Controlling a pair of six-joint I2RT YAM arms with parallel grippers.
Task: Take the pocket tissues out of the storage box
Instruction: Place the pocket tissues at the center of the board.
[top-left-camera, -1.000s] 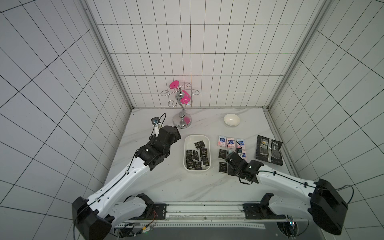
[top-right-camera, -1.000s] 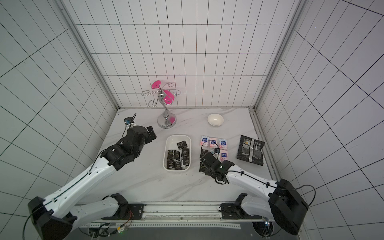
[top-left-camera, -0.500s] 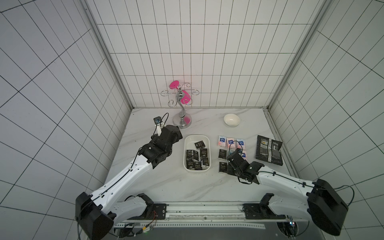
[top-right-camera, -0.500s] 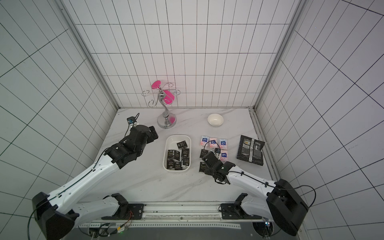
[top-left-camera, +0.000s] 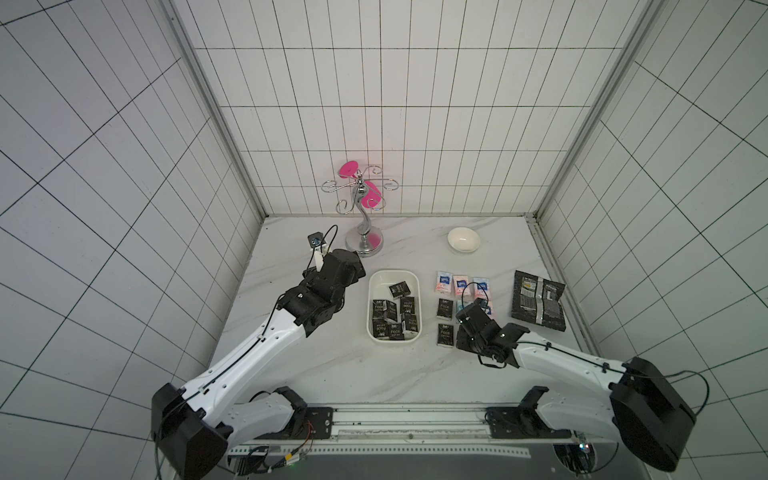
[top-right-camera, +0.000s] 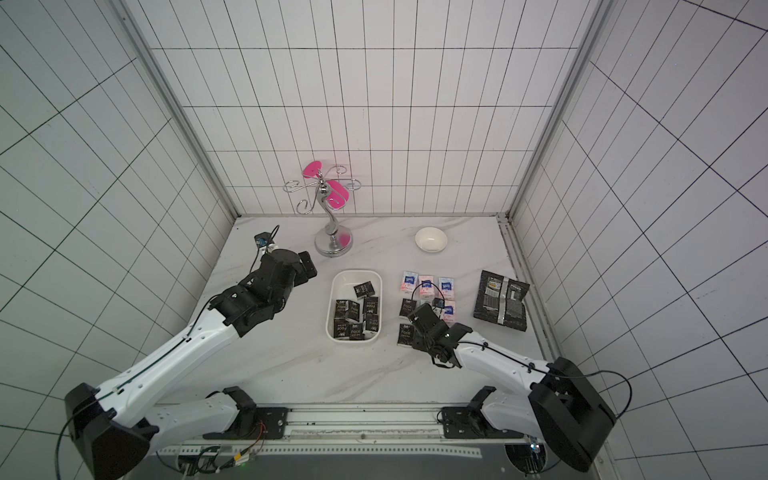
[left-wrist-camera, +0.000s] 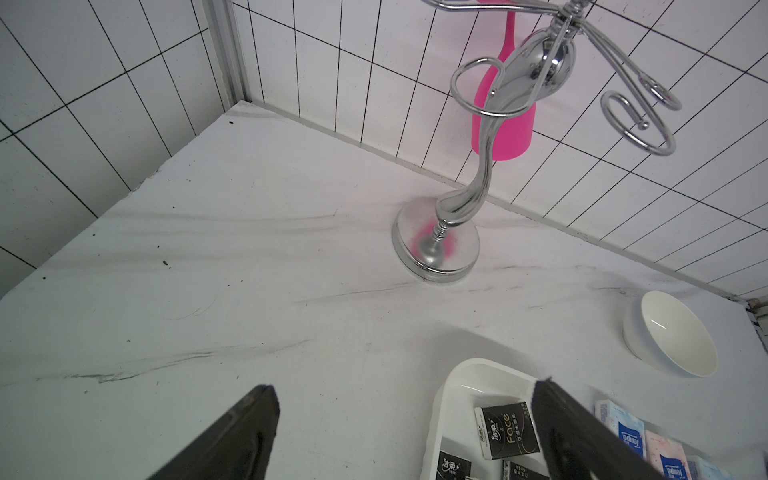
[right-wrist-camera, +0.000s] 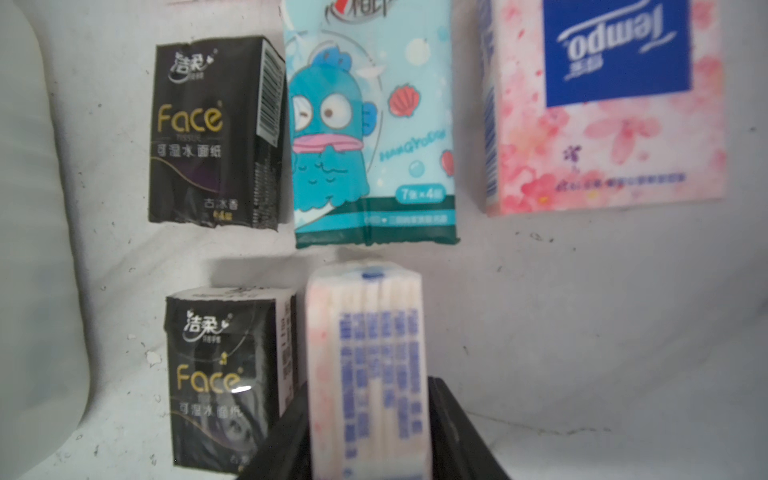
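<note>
Our left fingers (left-wrist-camera: 245, 432) hang spread and empty near the box (top-left-camera: 384, 279), where black tissue packs (top-left-camera: 390, 318) lie; our right fingers (right-wrist-camera: 453, 424) flank a pink pack (right-wrist-camera: 365, 353) standing on edge on the surface (right-wrist-camera: 582, 311); we cannot tell whether they grip it.

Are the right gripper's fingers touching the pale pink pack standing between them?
Cannot tell. In the right wrist view the pale pink pack stands on edge between the fingers of the right gripper; blur hides any contact or gap.
</note>
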